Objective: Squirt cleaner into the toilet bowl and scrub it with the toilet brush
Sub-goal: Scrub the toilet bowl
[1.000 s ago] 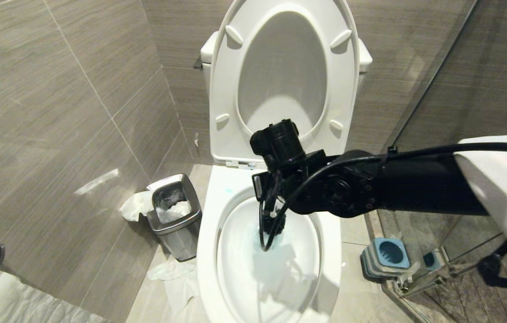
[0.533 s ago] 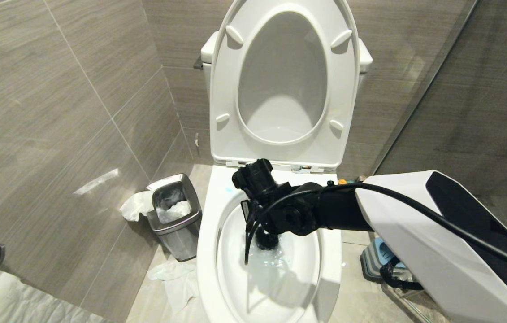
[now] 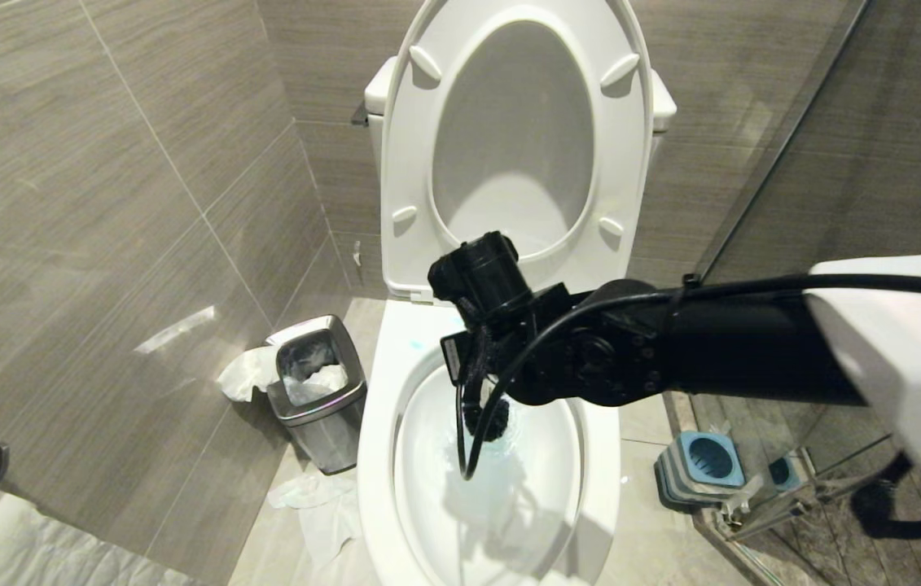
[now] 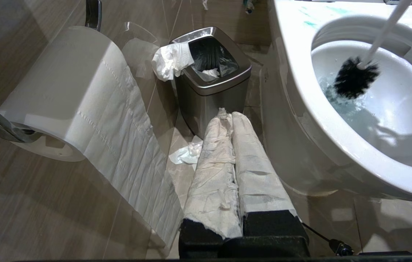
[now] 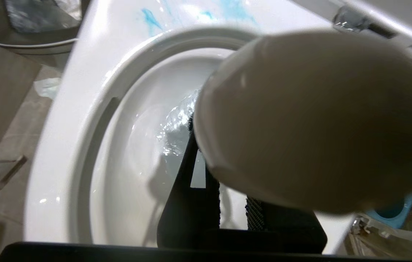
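Note:
The toilet bowl (image 3: 374,456) stands open, its seat and lid raised against the tank. Pale blue cleaner (image 5: 151,20) is smeared on the back rim, and the water in the bowl is tinted blue. My right gripper (image 3: 483,382) reaches over the bowl from the right, shut on the toilet brush's white handle (image 4: 384,32). The handle's rounded end (image 5: 318,120) fills the right wrist view. The black bristle head (image 4: 355,78) is at the waterline on the bowl's far side. My left gripper (image 4: 227,116), wrapped in white paper, is parked shut low beside the toilet.
A steel-rimmed bin (image 3: 317,391) with tissue hanging out stands left of the toilet, and crumpled tissue (image 3: 322,505) lies on the floor. The blue-and-grey brush holder (image 3: 700,468) sits on the right by the glass partition (image 3: 794,122). A toilet paper roll (image 4: 63,94) hangs near my left gripper.
My right arm dipped toward the near side of the bowl, then swung back up. The brush head went down into the water and came back to the waterline.

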Available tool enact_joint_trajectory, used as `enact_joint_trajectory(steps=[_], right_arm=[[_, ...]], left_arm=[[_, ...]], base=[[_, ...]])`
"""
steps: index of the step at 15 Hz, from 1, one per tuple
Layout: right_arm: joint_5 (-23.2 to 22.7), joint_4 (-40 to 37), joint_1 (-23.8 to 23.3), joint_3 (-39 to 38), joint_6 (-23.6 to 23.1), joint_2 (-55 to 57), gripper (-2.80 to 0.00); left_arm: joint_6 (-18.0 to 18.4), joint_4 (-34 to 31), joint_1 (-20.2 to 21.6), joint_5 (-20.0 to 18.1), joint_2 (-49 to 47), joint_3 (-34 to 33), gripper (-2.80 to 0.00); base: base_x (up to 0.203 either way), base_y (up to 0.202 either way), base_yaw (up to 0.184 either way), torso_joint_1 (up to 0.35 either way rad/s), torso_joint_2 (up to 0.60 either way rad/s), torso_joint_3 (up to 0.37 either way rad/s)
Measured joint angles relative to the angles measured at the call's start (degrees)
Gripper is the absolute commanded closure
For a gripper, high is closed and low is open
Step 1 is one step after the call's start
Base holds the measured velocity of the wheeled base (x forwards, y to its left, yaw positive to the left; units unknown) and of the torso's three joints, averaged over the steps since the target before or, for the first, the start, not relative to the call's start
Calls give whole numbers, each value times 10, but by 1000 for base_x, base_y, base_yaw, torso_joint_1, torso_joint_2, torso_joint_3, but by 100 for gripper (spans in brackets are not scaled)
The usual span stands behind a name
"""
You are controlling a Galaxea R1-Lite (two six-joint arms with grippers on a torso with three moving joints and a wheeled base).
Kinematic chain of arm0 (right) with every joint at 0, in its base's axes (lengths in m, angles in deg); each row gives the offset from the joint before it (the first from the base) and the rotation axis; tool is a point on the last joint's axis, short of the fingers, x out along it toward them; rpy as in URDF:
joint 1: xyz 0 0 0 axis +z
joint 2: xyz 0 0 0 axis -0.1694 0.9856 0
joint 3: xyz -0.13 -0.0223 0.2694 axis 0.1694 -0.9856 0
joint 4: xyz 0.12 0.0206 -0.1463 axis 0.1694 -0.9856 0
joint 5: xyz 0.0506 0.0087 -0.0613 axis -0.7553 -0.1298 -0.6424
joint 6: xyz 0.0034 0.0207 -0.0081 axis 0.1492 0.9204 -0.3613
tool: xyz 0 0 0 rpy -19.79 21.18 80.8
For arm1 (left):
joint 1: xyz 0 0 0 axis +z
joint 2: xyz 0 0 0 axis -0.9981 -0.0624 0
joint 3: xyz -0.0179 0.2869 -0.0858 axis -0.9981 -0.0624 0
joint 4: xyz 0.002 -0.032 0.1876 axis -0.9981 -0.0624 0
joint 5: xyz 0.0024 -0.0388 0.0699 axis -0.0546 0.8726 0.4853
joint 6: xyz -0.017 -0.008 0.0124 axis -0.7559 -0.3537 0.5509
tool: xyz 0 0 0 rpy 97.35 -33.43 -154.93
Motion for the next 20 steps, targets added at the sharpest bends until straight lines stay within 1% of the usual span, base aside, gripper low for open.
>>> enact_joint_trajectory(steps=[2, 4, 7, 10, 17, 20], right_arm=[[1, -18, 9, -28, 0, -58, 0], [4, -31, 12, -40, 0, -96, 0], [4, -30, 13, -43, 3, -107, 0], [4, -28, 12, -37, 11, -76, 0], [9, -26, 10, 9, 46, 66, 0], [10, -27, 9, 21, 51, 105, 0]], left_arm=[[0, 0, 0, 0, 0, 0, 0], [0, 0, 0, 0, 0, 0, 0], [0, 0, 0, 0, 0, 0, 0], [0, 0, 0, 0, 0, 0, 0], [0, 0, 0, 0, 0, 0, 0], [0, 0, 0, 0, 0, 0, 0]], base=[[0, 0, 0, 0, 0, 0], [0, 0, 0, 0, 0, 0], [0, 0, 0, 0, 0, 0], [0, 0, 0, 0, 0, 0], [0, 0, 0, 0, 0, 0], [0, 0, 0, 0, 0, 0]])
